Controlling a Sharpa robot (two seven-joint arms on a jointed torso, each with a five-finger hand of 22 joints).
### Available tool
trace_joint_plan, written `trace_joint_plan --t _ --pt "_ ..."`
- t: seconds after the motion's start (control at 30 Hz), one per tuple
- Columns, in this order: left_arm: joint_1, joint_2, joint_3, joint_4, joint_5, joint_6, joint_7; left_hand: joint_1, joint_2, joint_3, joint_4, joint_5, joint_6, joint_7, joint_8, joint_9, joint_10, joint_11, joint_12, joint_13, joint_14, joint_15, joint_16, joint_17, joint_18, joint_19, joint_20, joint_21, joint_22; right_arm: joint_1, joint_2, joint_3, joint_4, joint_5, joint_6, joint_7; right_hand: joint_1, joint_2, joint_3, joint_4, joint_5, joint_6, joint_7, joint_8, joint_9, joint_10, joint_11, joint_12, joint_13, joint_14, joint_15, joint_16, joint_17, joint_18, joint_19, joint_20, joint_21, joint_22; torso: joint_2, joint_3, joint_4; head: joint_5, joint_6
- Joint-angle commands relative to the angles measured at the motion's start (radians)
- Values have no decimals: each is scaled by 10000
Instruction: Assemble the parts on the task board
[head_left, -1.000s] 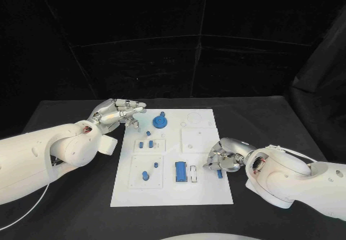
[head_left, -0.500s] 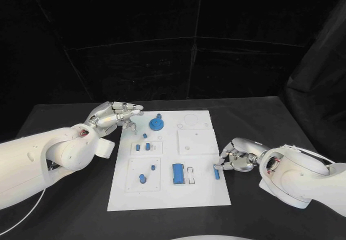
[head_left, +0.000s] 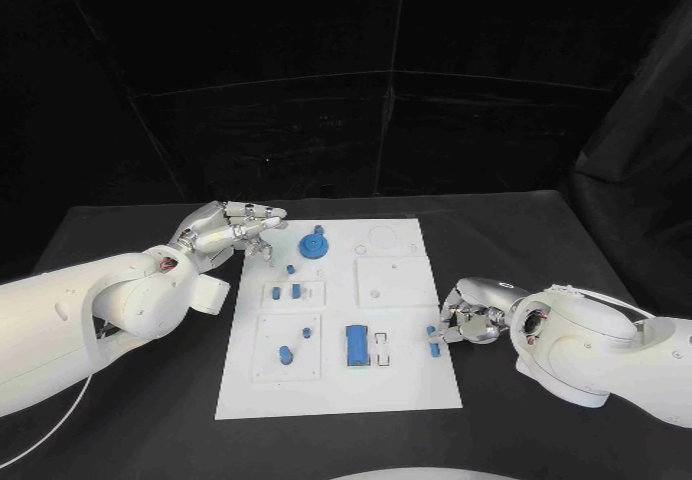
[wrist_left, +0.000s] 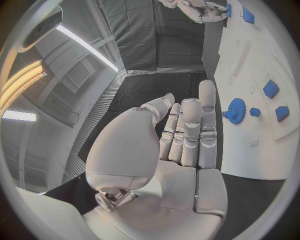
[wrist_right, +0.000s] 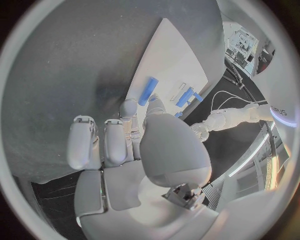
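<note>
The left arm is reaching in from nine o'clock, its hand hovering with fingers loosely extended side by side, gripping nothing. The right arm is entering from four o'clock, its hand lying low with fingers curled inward; whether it is pinching anything is unclear.
</note>
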Motion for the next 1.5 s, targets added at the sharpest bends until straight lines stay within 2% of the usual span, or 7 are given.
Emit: trace_joint_plan --t 0.03,0.4,0.67,0.9,1.0,1.2,1.5 --pt "10 2 6 2 34 118 63 -114 10 -36 42 18 -92 3 68 -4 -69 -32 53 -11 -66 7 13 -9 130 -24 28 -42 -10 -5 74 -22 -35 -496 767 -201 -56 -74 -77 -24 -79 70 4 -51 -11 28 -29 -58 -12 358 25 -42 -7 -89 -65 -15 -47 -11 -6 -12 -2 -3 -24" --pt "10 -18 5 0 34 126 56 -114 10 -36 42 18 -92 3 68 -4 -69 -32 53 -11 -66 7 13 -9 130 -24 28 -42 -10 -10 435 -24 -53 -1447 1110 -194 217 -188 -96 -108 -224 140 -20 -37 65 32 -52 -66 12 366 6 -38 26 -93 -57 -31 -50 2 -5 -10 -2 30 -73" --pt "11 -57 4 30 34 118 52 -114 10 -36 42 18 -92 3 68 -4 -69 -32 53 -11 -66 7 13 -9 130 -24 28 -42 -10 -14 835 -26 -162 -2837 1793 -186 509 -237 -85 -197 -209 146 -22 -57 117 26 -56 -93 18 375 0 -22 75 -101 -42 -39 -42 33 -5 -16 7 57 -119" --pt "11 -83 4 52 34 111 52 -114 10 -36 42 18 -92 3 68 -4 -69 -32 53 -11 -66 7 13 -9 130 -24 28 -42 -10 -17 1141 -28 -299 -3751 2319 -218 1268 -125 63 -562 139 126 -3 -132 176 -40 -63 -263 -57 363 -7 -67 50 -93 -67 -48 -77 1 -14 -10 -2 86 -153" --pt "11 -93 4 61 34 111 52 -108 15 -39 43 19 -88 -2 86 -1 -71 -35 76 -9 -77 7 13 -19 130 -27 29 -50 -16 -18 1214 -28 -328 -3941 2377 -246 1614 64 251 -706 220 141 -11 -167 187 -57 -79 -322 -87 366 -22 -67 67 -95 -61 -59 -77 11 -12 -15 11 79 -164" --pt "11 -119 4 70 34 106 53 -108 15 -39 43 19 -88 -2 86 -1 -71 -35 76 -9 -77 7 13 -19 130 -27 29 -50 -16 -19 1231 -28 -278 -3792 2186 -307 2173 475 818 -783 1050 177 -57 -299 149 -109 -134 -468 -168 377 -66 -55 117 -103 -30 -101 -60 50 -15 -9 -4 109 -184" --pt "10 -107 4 48 34 110 53 -95 18 -35 36 21 -89 -5 90 0 -75 -38 83 -9 -79 5 16 -17 131 -28 29 -52 -18 -15 855 -23 135 -1244 839 -321 2208 410 1664 -368 2234 211 -40 -547 30 -3 -123 -444 -141 411 -61 27 268 -128 50 -113 8 166 -23 1 -5 102 -186"
